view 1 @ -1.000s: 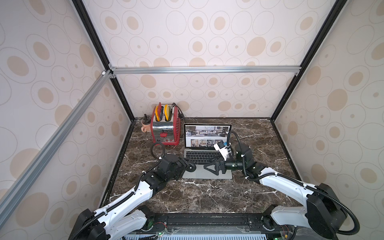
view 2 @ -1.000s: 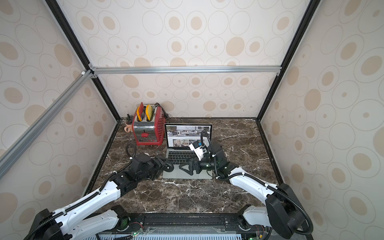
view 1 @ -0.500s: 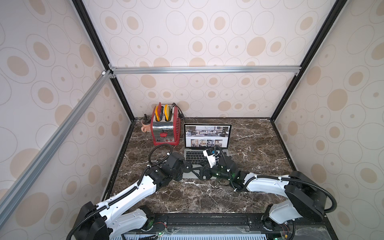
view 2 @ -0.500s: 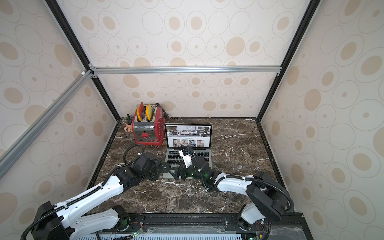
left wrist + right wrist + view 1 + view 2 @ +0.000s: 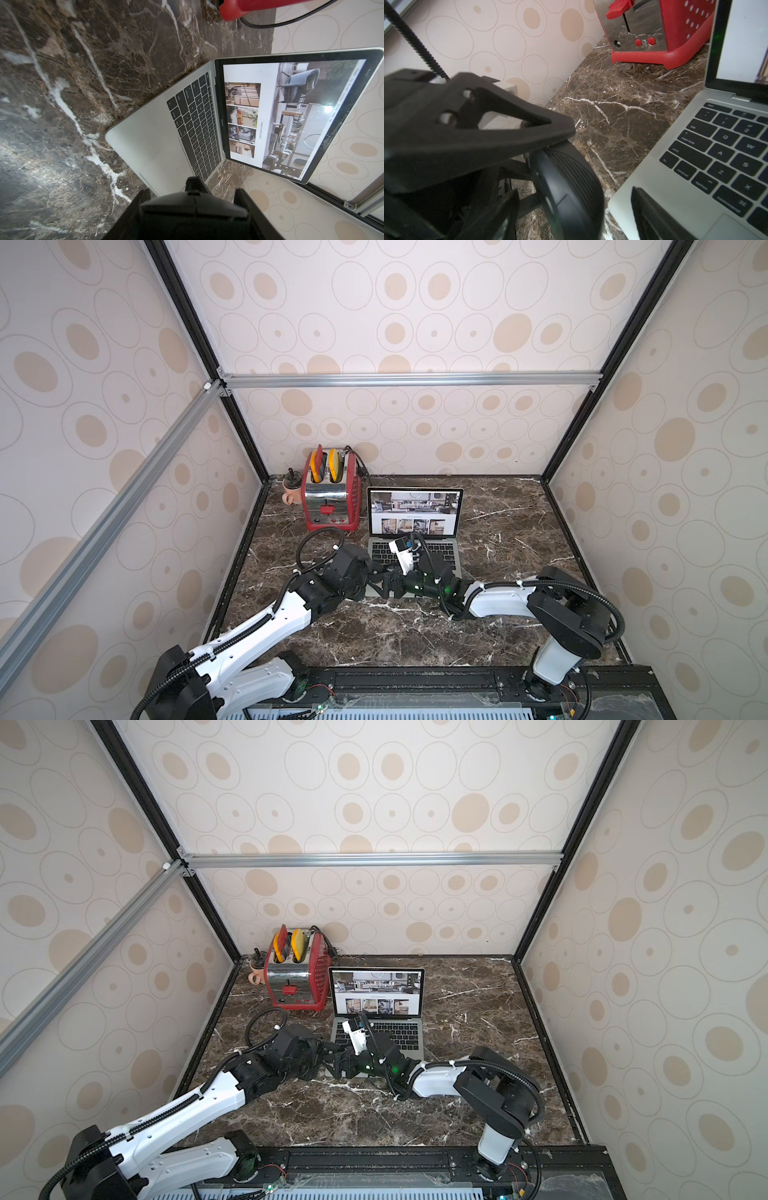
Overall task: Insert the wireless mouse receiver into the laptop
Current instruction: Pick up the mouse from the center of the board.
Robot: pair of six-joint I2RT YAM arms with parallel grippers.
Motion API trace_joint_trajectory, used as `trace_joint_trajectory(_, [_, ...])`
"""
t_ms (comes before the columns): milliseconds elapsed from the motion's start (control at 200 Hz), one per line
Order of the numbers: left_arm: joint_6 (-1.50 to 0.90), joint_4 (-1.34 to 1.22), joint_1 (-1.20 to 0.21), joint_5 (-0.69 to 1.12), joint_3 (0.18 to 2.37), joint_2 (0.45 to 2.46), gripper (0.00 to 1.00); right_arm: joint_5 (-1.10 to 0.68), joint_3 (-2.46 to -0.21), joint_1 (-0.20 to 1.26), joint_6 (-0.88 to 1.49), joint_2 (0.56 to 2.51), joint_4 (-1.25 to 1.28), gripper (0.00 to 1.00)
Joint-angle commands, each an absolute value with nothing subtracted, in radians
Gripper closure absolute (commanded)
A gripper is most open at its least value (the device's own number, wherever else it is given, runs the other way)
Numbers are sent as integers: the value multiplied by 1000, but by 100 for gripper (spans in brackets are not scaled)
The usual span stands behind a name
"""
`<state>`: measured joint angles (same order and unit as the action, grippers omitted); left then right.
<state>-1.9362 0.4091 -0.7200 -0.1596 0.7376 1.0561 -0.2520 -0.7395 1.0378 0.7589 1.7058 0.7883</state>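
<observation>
from my seat, both arms meet at the front left corner of the laptop (image 5: 415,512), the corner by the fn and control keys. the left gripper (image 5: 193,193) is clamped tight across the width of a black mouse (image 5: 571,172), holding it off the marble just outside that corner. judging from the left wrist view, the mouse's long axis runs along the gripper's own reach, nose toward the laptop's palm rest. the right gripper (image 5: 385,587) reaches in across the laptop's front edge with its jaws spread wide and nothing in them. one finger (image 5: 645,207) hangs above the palm rest corner, and the mouse sits in the gap between the jaws.

i can't see the receiver anywhere. i take it to be tucked into the mouse's underside, which no view shows me plainly. the coming move turns on that hidden face. the right arm is the free one and already nearest, and its jaws must close on the small stub, not on the mouse body. i can't make out a port on the laptop's left edge. the red toaster (image 5: 330,497) stands behind the laptop's left side, apart from both arms.
</observation>
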Motion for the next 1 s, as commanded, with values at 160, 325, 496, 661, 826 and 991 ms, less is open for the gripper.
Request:
trace_joint_trajectory(160, [-1966,392,-729,-178,743,1035,100,-255,-749,1043,779,1722,846,14])
trace_joint_trajectory(325, [-1970,385,-729,-183,734,1022,100,-271,-769,1042,781,1746,846,18])
trace_joint_trajectory(496, [-1958,388,-729,-194,738,1008,100,-273,-760,1041,779,1751,881,30])
trace_joint_trajectory(661, [-1949,388,-729,-196,728,994,100,-279,-761,1040,779,1753,886,32])
trace_joint_trajectory(826, [-1951,392,-729,-207,713,974,100,-281,-757,1040,778,1747,888,36])
trace_joint_trajectory(991, [-1950,412,-728,-211,712,957,100,-292,-758,1037,776,1749,899,41])
